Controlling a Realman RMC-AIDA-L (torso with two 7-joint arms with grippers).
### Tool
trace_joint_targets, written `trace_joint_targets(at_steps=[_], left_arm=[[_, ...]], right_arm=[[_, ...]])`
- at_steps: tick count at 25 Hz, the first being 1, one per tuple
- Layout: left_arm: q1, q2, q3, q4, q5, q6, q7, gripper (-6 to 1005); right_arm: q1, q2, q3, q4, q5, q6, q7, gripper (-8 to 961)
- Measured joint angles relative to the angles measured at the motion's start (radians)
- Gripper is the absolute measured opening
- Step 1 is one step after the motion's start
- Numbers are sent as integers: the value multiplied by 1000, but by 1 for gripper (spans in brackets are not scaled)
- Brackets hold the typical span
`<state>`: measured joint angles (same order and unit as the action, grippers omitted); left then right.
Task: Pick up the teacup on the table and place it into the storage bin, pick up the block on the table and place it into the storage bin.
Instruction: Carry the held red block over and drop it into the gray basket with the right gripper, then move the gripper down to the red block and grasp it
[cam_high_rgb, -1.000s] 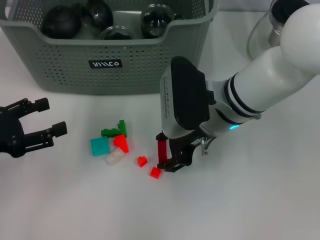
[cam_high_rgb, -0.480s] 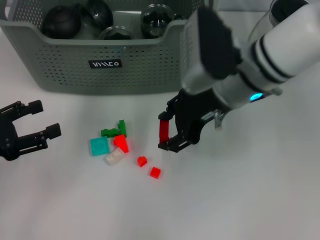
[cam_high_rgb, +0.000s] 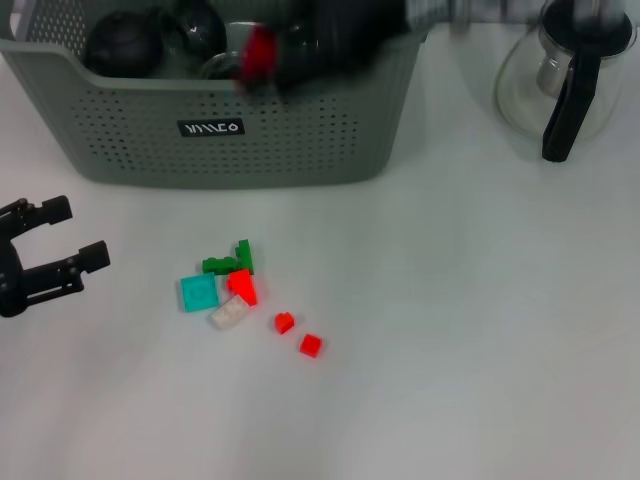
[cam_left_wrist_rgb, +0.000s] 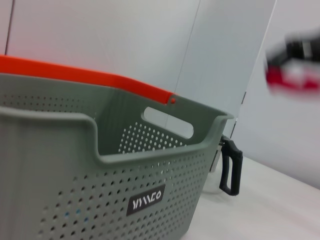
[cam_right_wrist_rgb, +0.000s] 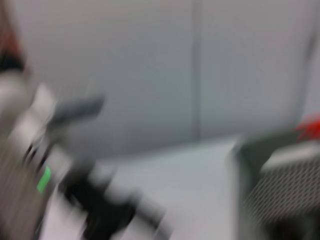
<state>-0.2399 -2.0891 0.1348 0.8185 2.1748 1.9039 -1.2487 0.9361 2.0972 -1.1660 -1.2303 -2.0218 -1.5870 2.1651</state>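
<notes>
The grey-green storage bin (cam_high_rgb: 250, 130) stands at the back of the table, and several dark round teacups (cam_high_rgb: 122, 42) lie inside it. My right gripper (cam_high_rgb: 265, 58), a dark blur, hangs over the bin's front rim, shut on a red block (cam_high_rgb: 258, 50). The left wrist view catches the same red block (cam_left_wrist_rgb: 292, 77) high above the bin (cam_left_wrist_rgb: 100, 170). My left gripper (cam_high_rgb: 45, 255) hovers open at the table's left edge with nothing in it. More blocks lie in front of the bin: green (cam_high_rgb: 228, 262), teal (cam_high_rgb: 198, 292), red (cam_high_rgb: 242, 286) and white (cam_high_rgb: 229, 313).
Two small red blocks (cam_high_rgb: 284, 322) (cam_high_rgb: 310, 345) lie a little right of the cluster. A glass teapot (cam_high_rgb: 520, 80) with a black handle (cam_high_rgb: 566, 100) stands at the back right, beside the bin.
My right arm lifted the red block off the table and swung it fast up and left, over the bin. The left gripper drifted slightly left.
</notes>
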Motion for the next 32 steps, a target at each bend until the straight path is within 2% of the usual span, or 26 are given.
trace_joint_targets(at_steps=[3,5,10,13,15,24,28,32], left_arm=[[-14,3,0,0,-2,7,-2,861],[-22,5,0,-2,-4,11,-7,861],[-35,11,0,0,-7,13,-27,861],[-36,12,0,1,-7,15,-27,862],[-38,13,0,1,-7,15,-27,862],[-44,16,0,2,-6,13,-28,862],[-44,15,0,2,-6,14,-28,862],[-44,15,0,2,-2,15,-28,862]], right_arm=[[77,-2,120,30,-2,82,65,676],[120,-6,150,82,-22,177,87,676],[201,-9,133,249,-109,392,76,675],[222,-9,106,312,-143,427,48,675],[218,-5,85,319,-155,444,31,675],[172,-2,67,280,-120,447,-25,835],[107,-3,70,220,16,354,-127,954],[8,-8,69,132,107,162,-182,951]])
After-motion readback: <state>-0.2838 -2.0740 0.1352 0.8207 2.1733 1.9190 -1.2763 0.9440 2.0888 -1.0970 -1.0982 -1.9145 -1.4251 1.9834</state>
